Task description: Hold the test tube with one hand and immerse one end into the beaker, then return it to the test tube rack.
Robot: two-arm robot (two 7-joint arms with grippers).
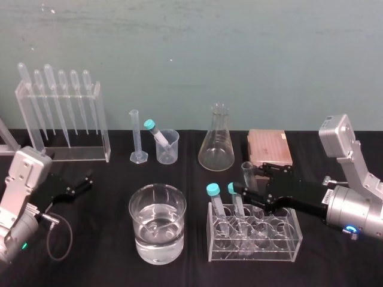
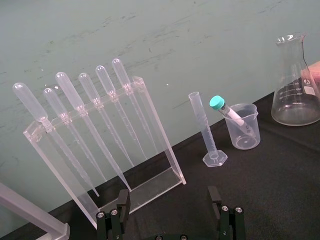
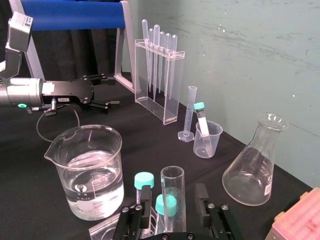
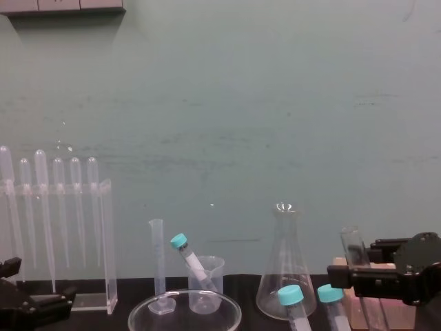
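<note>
Liquid, clear, half fills the beaker (image 1: pixel 157 224); its printed marks are partly readable. The test tube (image 1: pixel 247 170) stands in the rack (image 1: pixel 288 240) beside two teal-capped tubes (image 1: pixel 213 200), the right gripper (image 1: pixel 244 188) jaws apart around it. The left gripper (image 1: pixel 88 181) rests on the worktop's left, jaws apart.

Acrylic stand (image 1: pixel 105 128): is standing back left, holding six plastic pipettes (image 1: pixel 62 89), tips hanging down.
Graduated cylinder (image 1: pixel 136 134): is standing upright just beside the small spouted cup (image 1: pixel 169 149).
Teal-capped tube (image 1: pixel 155 133): is leaning inside that cup.
Conical flask (image 1: pixel 216 143): is standing mid-table.
Pink box (image 1: pixel 269 148): is lying to the flask's right.
Two more teal-capped tubes (image 1: pixel 213 191): are standing side by side in front.
Black cloth (image 1: pixel 96 251): is covering the table.
</note>
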